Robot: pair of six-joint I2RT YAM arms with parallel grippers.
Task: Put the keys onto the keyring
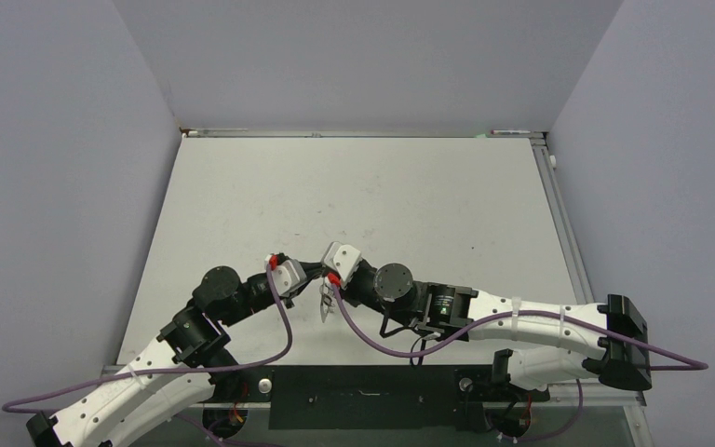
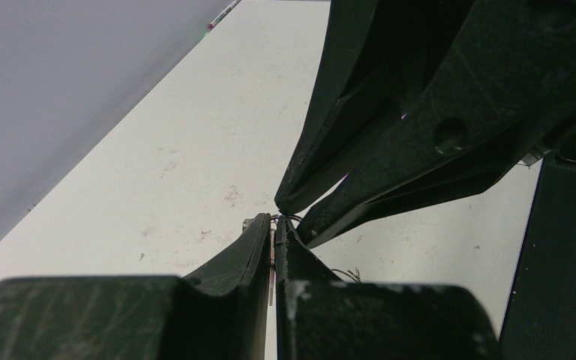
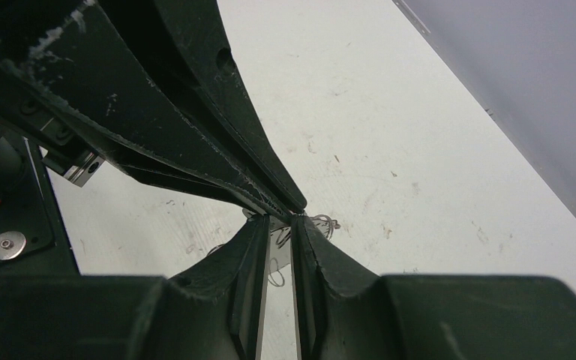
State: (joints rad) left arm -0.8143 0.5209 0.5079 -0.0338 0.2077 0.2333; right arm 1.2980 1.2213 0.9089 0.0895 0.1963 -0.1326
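Both arms meet well above the near middle of the table [image 1: 354, 186], fingertips converging on one spot.

Left gripper [image 2: 273, 223]: clenched. A thin silvery strip is pinched between its pads and runs back along the slit between the fingers. This appears to be a flat plate with wire loops on it, seen edge-on.

Right gripper [image 3: 280, 223]: jaws nearly together, with a narrow slit of pale table showing between them. Its tips sit against the left gripper's tips, where a small silvery piece lies. Whether it is gripping that piece cannot be told.

From above, a slim pale shape hangs just below the meeting point, clear of the table top. Fine wire loops [image 3: 324, 222] stick out just beside the right fingertips. No single key can be made out — the parts at the tips are too small and mostly hidden by the fingers.

Markings: a round label [image 1: 442, 303] on a dark joint of the right arm, print too small to read. Red patches sit at both wrists. Purple cables [image 1: 289, 326] trail from each wrist. The table top shows faint scuffs.
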